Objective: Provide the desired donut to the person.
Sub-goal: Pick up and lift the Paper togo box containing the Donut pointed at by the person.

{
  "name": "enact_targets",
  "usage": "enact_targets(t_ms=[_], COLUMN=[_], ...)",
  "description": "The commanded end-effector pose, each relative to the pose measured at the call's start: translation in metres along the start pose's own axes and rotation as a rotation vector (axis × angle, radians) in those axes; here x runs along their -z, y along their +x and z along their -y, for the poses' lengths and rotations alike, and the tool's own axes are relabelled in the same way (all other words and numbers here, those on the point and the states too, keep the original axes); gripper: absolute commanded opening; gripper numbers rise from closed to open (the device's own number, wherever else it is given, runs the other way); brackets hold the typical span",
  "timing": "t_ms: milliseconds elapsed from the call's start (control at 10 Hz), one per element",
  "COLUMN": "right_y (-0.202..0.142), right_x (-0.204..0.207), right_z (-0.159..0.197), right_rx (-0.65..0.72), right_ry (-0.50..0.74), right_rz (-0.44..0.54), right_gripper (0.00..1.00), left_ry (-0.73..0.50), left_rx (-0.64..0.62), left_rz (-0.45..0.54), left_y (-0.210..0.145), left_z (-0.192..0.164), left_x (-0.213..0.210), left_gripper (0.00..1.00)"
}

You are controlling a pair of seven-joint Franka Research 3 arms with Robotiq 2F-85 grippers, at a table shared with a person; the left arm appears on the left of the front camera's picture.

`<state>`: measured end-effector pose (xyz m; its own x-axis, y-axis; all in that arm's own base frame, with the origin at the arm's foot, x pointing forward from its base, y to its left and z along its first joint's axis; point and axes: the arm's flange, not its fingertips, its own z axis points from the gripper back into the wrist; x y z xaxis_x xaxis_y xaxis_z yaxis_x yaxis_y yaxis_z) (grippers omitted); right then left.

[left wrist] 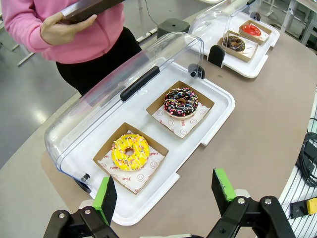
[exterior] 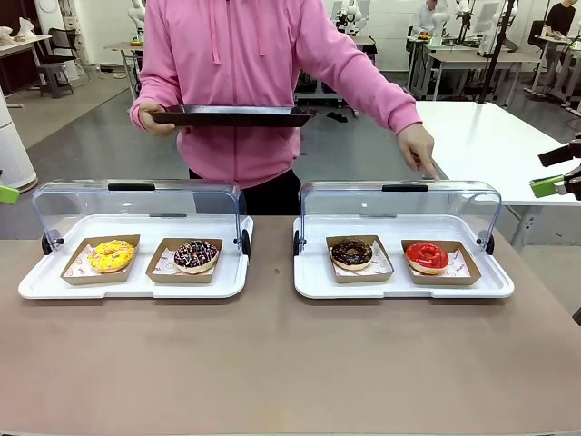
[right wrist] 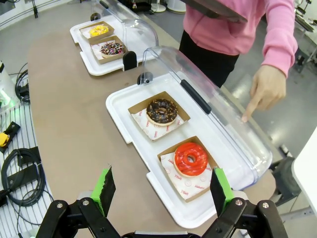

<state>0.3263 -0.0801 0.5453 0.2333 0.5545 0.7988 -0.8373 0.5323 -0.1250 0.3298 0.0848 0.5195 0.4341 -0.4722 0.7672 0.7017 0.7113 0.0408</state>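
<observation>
The person (exterior: 245, 64) in a pink hoodie stands at the far side, holding a dark tray (exterior: 231, 115) in one hand. Their other hand (exterior: 418, 147) points a finger (right wrist: 246, 115) down at the right case's lid, over the red glazed donut (exterior: 427, 256) (right wrist: 190, 158). Beside the red one lies a chocolate donut (exterior: 352, 253) (right wrist: 162, 110). The left case holds a yellow donut (exterior: 111, 255) (left wrist: 130, 151) and a chocolate sprinkled donut (exterior: 196, 255) (left wrist: 181, 102). My left gripper (left wrist: 163, 193) hovers open high up, out to the left of the left case. My right gripper (right wrist: 161, 191) hangs open off to the right of the right case.
Both white display trays (exterior: 272, 283) (exterior: 495, 289) have clear lids (exterior: 136, 207) (exterior: 399, 207) swung up at the far side. Each donut sits in a brown card holder. Cables (right wrist: 20, 171) lie beside the table end. Bare brown tabletop (exterior: 290, 363) stretches in front of the cases.
</observation>
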Motion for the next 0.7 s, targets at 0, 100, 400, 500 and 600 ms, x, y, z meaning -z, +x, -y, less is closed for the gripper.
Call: enact_targets(t_ms=[0, 100, 400, 500, 600], right_y=[-0.0011, -0.0011, -0.0011, -0.0011, -0.0011], right_x=[0.0013, 0.0013, 0.0013, 0.0013, 0.0013], right_z=[0.0016, 0.0016, 0.0016, 0.0016, 0.0016], right_rx=[-0.002, -0.002, -0.002, -0.002, -0.002], right_ry=[0.01, 0.01, 0.01, 0.01, 0.01], right_rz=[0.013, 0.013, 0.013, 0.013, 0.013], right_gripper=[1.0, 1.0, 1.0, 1.0, 1.0], left_ry=[-0.001, -0.001, -0.001, -0.001, -0.001], left_rx=[-0.01, -0.01, -0.01, -0.01, -0.01], left_rz=[0.009, 0.009, 0.009, 0.009, 0.009], left_y=[-0.001, -0.001, -0.001, -0.001, -0.001], left_z=[-0.0011, -0.0011, -0.0011, -0.0011, -0.0011], left_x=[-0.001, -0.001, -0.001, -0.001, -0.001], left_gripper=[1.0, 1.0, 1.0, 1.0, 1.0])
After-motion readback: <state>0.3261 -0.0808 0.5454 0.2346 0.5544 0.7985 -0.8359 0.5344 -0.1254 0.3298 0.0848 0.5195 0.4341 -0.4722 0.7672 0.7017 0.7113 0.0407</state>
